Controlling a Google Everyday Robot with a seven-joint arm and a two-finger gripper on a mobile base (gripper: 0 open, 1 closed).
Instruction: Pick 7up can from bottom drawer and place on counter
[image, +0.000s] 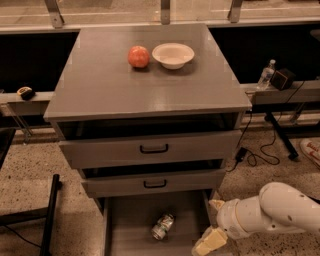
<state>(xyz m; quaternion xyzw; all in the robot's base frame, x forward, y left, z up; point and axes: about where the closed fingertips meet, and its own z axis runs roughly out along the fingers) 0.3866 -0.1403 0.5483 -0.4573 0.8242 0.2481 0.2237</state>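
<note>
Hovering gripper (209, 226) beside 7up can (163, 226); fingers (209, 242) parted

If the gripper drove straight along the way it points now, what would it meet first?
Probably the 7up can. The gripper sits at the right edge of the bottom drawer, fingers open, pointing left and slightly down into it. Depth is unclear, so it might touch the drawer floor short of the can.

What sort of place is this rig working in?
Probably a robot test area in an office or lab: a standalone grey drawer cabinet on speckled floor, loose cables beside it, apple and bowl staged on the counter. The gripper hangs at the open bottom drawer edge, apart from the 7up can.
</note>
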